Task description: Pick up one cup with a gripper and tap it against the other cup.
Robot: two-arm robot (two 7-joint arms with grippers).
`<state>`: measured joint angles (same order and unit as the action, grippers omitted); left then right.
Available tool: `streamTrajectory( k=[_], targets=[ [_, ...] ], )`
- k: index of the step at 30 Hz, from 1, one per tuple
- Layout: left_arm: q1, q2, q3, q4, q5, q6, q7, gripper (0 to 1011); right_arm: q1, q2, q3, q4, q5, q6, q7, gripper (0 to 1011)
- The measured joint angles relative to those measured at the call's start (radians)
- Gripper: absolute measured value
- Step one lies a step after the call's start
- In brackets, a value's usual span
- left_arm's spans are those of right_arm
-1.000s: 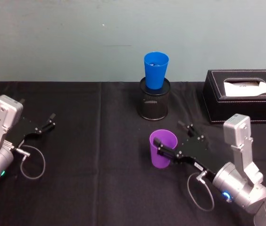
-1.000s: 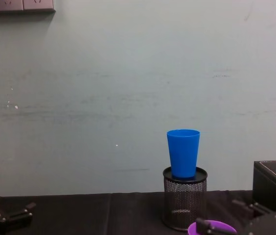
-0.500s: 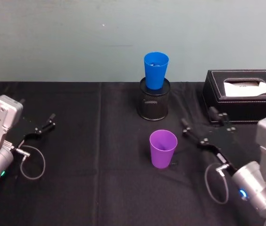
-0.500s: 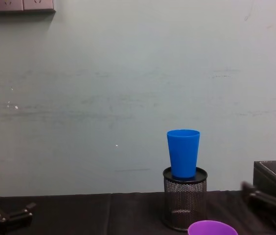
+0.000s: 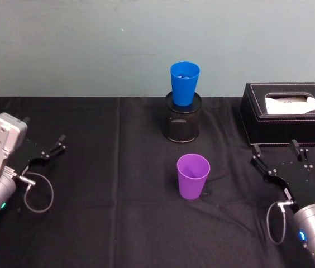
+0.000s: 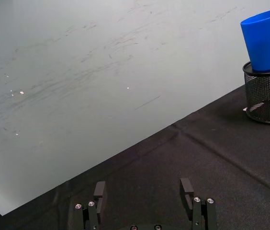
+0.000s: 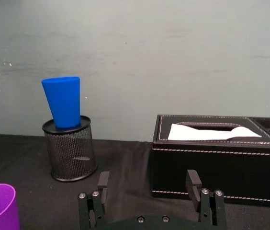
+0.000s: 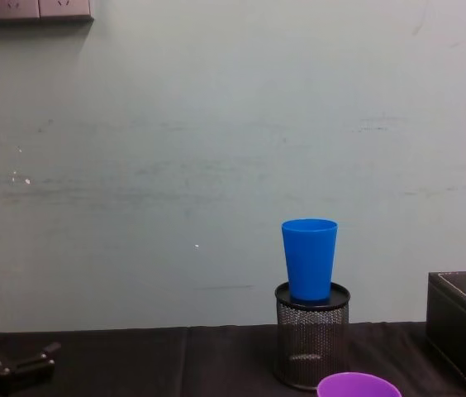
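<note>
Purple cup (image 5: 193, 176) is standing alone on the black counter (image 5: 118, 223), in front of the blue cup (image 5: 185, 82) sitting on the mesh holder (image 5: 182, 123). Right hand (image 5: 275, 157) is pulling back, fingers apart, now far from it. Left hand (image 5: 44, 151) is still resting open.

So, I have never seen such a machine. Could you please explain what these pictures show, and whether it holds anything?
It is a robot with two arms. One picture looks down from its head, one looks forward from its chest, and two come from its wrists. On the black table stands a purple cup. Behind it a blue cup sits on a black mesh pen holder, with a black tissue box to the right. The left gripper and right gripper are both open and hold nothing.
</note>
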<state>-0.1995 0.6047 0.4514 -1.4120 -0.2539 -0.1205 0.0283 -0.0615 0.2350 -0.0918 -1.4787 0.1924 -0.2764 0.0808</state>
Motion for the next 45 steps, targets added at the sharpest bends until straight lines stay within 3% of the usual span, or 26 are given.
streamTrajectory(
  k=[8,45],
  targets=[
    [0.000,0.000,0.000,0.000,0.000,0.000,0.000,1000,0.011,-0.005,0.000,0.019,-0.001,0.016,0.048,1000],
    [0.000,0.000,0.000,0.000,0.000,0.000,0.000,1000,0.010,-0.005,-0.001,0.016,-0.002,0.016,0.036,1000]
  ],
)
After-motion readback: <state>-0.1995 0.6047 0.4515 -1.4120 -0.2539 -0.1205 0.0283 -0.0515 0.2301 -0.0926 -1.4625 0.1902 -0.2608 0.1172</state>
